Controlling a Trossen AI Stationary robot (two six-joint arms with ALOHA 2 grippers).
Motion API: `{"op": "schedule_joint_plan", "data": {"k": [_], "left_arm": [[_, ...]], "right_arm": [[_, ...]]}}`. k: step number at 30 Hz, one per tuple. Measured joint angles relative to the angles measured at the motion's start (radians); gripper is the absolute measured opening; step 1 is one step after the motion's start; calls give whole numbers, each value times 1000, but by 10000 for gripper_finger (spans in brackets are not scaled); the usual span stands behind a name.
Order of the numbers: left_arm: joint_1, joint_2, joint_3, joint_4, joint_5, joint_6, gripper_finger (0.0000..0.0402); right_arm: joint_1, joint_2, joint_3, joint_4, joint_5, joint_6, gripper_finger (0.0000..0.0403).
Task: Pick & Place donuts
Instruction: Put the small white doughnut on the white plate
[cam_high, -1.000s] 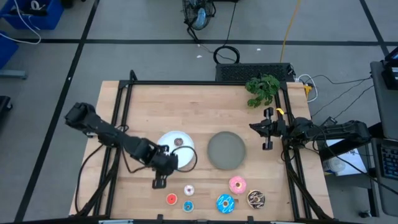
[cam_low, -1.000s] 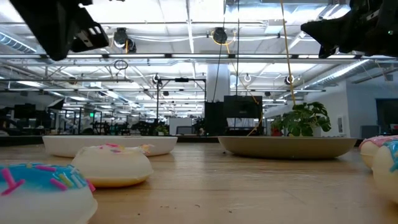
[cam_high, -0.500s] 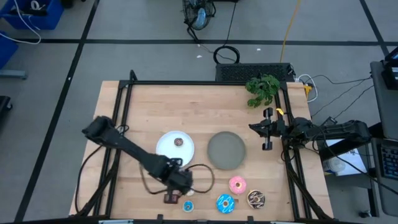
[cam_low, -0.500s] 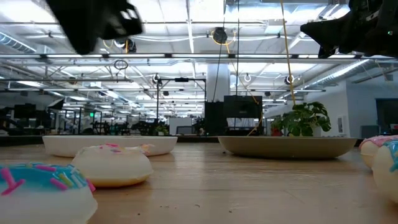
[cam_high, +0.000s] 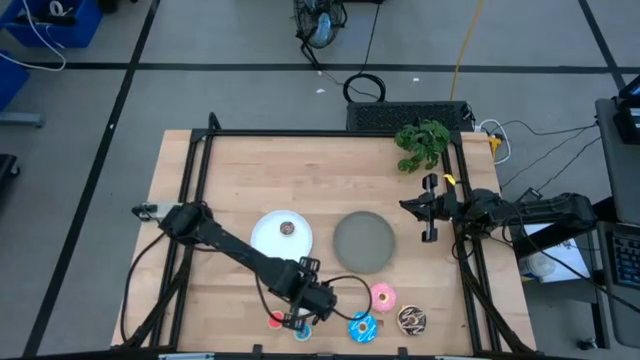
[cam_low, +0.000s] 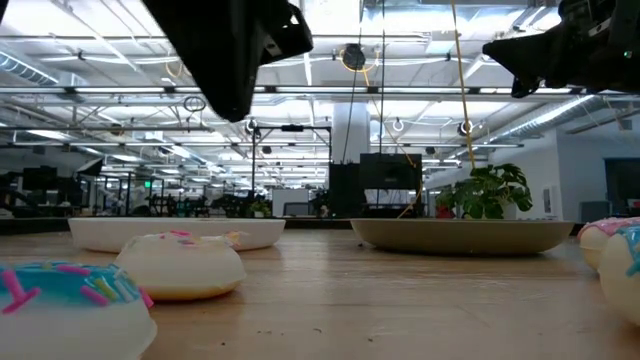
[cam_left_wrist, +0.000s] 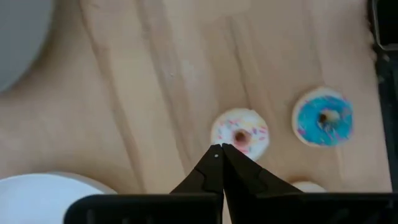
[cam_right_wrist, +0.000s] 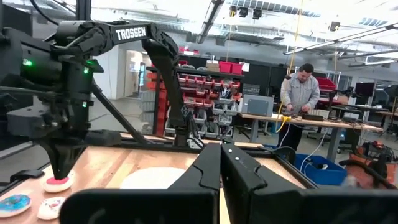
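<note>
Left gripper (cam_left_wrist: 219, 149), fingers pressed together and empty, hovers over the small white donut (cam_left_wrist: 240, 133) on the desk (cam_high: 240, 170) — next, spread and descend; right gripper (cam_high: 430, 208) waits, fingers together.

White donut (cam_low: 180, 265) before two plates (cam_low: 465, 235)

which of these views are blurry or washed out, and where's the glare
Left wrist view: soft throughout, the white sprinkled donut and small blue donut smeared. Low view: nearest blue sprinkled donut out of focus, ceiling lights glaring, left arm a dark silhouette. Right wrist view: bright ceiling glare. High view: even and sharp.
</note>
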Motion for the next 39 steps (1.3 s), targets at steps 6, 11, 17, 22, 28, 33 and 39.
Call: {"op": "schedule_joint_plan", "data": {"k": [6, 11, 17, 22, 28, 33, 39], "left_arm": [[2, 1, -1, 1, -2, 12, 17], [-4, 1, -1, 2, -37, -13, 13], [-4, 1, -2, 9, -70, -13, 10], [-19, 9, -13, 28, -60, 49, 19], [-45, 20, -14, 30, -1, 28, 23], [-46, 34, -14, 73, -57, 18, 84], [-26, 42, -14, 59, -63, -1, 185]], "right_arm": [[0, 5, 0, -8, 0, 0, 0], [0, 5, 0, -7, 0, 0, 0], [0, 5, 0, -6, 0, 0, 0], [0, 5, 0, -6, 3, -26, 0], [0, 5, 0, -3, 4, -70, 0], [0, 5, 0, 6, 4, -112, 0], [0, 5, 0, 33, 2, -105, 0]]}}
